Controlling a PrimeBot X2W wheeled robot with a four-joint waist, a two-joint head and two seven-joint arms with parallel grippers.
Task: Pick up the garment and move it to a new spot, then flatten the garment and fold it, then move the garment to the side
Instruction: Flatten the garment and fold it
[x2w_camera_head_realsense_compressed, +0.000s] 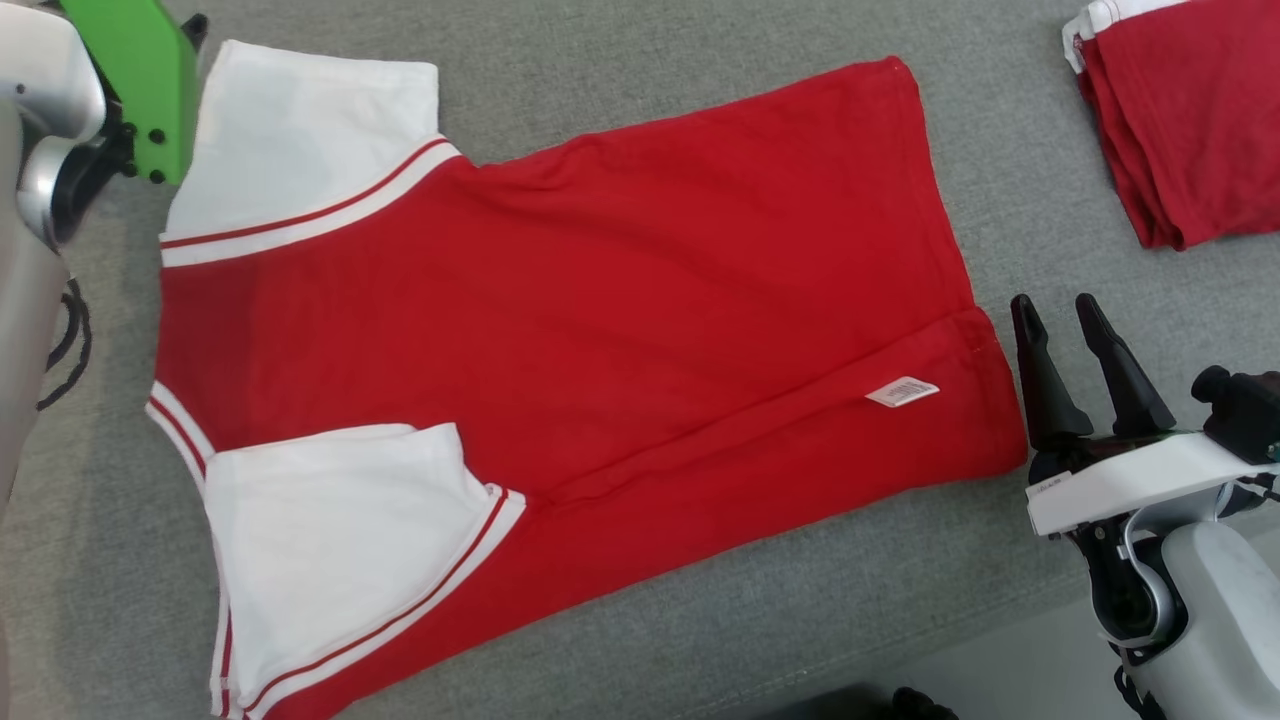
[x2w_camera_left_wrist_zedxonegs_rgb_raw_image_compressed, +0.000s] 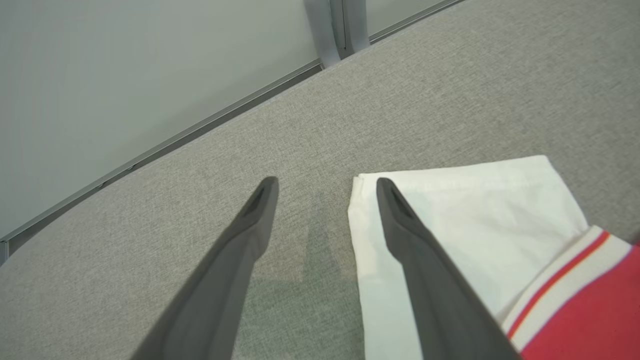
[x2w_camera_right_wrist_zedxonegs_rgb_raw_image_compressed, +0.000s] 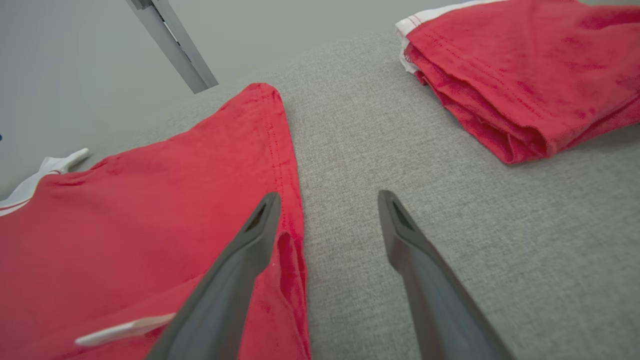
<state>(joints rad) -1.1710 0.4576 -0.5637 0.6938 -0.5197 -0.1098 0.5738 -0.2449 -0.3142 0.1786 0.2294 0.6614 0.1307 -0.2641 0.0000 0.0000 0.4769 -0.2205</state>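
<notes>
A red garment (x2w_camera_head_realsense_compressed: 600, 320) with white sleeves lies spread across the grey table, collar end to the left and hem to the right. Its near long side is folded over, showing a white label (x2w_camera_head_realsense_compressed: 902, 391). My right gripper (x2w_camera_head_realsense_compressed: 1055, 312) hovers open just off the hem's near corner, nothing between its fingers; in the right wrist view the right gripper (x2w_camera_right_wrist_zedxonegs_rgb_raw_image_compressed: 327, 197) straddles the hem edge of the garment (x2w_camera_right_wrist_zedxonegs_rgb_raw_image_compressed: 150, 210). The left gripper (x2w_camera_left_wrist_zedxonegs_rgb_raw_image_compressed: 327, 182) is open beside the far white sleeve (x2w_camera_left_wrist_zedxonegs_rgb_raw_image_compressed: 475, 220), one finger over its corner. In the head view the left arm's green wrist part (x2w_camera_head_realsense_compressed: 140, 80) is at the top left.
A second red garment (x2w_camera_head_realsense_compressed: 1190, 110), folded, lies at the table's far right corner, also seen as a folded red pile (x2w_camera_right_wrist_zedxonegs_rgb_raw_image_compressed: 525, 75) in the right wrist view. The grey table (x2w_camera_head_realsense_compressed: 700, 610) ends at a near edge by my right arm. A grey wall and post (x2w_camera_left_wrist_zedxonegs_rgb_raw_image_compressed: 340, 25) stand behind the table.
</notes>
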